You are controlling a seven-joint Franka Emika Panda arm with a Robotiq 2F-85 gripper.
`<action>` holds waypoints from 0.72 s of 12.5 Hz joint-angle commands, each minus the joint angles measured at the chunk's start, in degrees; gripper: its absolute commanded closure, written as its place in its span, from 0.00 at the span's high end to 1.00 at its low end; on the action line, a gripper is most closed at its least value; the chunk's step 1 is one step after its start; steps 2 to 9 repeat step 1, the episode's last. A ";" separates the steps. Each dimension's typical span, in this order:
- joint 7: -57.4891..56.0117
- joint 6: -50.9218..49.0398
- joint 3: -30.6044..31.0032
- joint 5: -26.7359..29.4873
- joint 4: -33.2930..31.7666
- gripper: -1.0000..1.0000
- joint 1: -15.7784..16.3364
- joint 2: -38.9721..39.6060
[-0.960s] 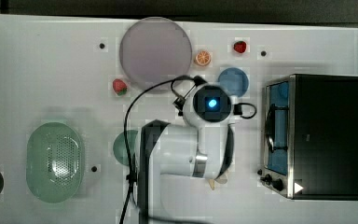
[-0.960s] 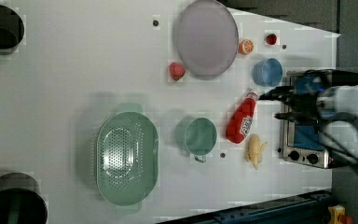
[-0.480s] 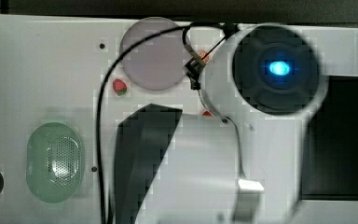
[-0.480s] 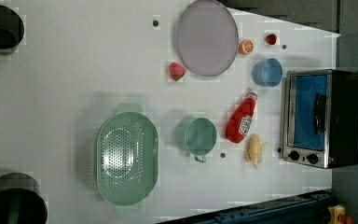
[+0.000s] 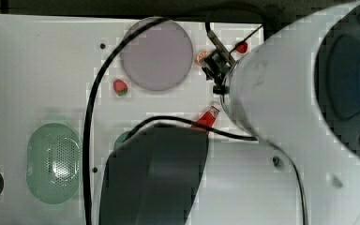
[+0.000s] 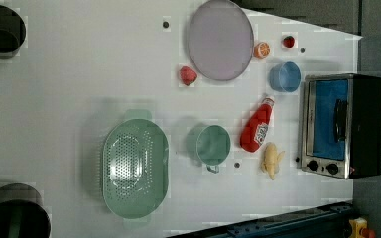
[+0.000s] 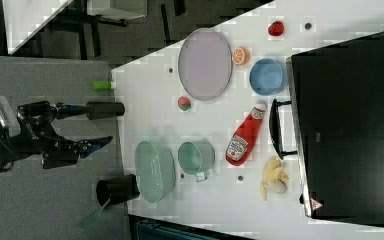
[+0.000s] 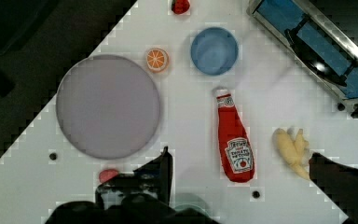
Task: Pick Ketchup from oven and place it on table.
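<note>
1. White worktop (image 6: 79,74) carries everything.
2. Oven (image 6: 342,126) at the left view's right edge, door shut.
3. Ketchup (image 6: 257,130) lies flat on the worktop between green mug (image 6: 212,145) and oven; long axis slanted, white cap toward blue bowl (image 6: 284,77).
4. Hand (image 8: 237,186): dark fingers well apart, holding nothing.

The ketchup (image 6: 256,130) (image 7: 244,134) (image 8: 233,140) (image 5: 207,117) is a red squeeze bottle with a white cap and a white label bearing a red emblem. It lies flat on the white table (image 6: 79,74) (image 7: 215,210) (image 8: 270,93), outside the oven (image 6: 341,126) (image 7: 347,122) (image 8: 317,51), in front of its closed blue glass door. In the wrist view the bottle lies between the two dark gripper (image 8: 240,186) fingers, below the gripper and not touching it.
</note>
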 commanded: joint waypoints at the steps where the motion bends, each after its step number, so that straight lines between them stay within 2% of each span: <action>1: 3.02 -1.75 0.25 -0.22 -1.20 1.00 0.22 1.58; 9: 3.02 -1.75 0.25 -0.22 -1.20 1.00 0.22 1.58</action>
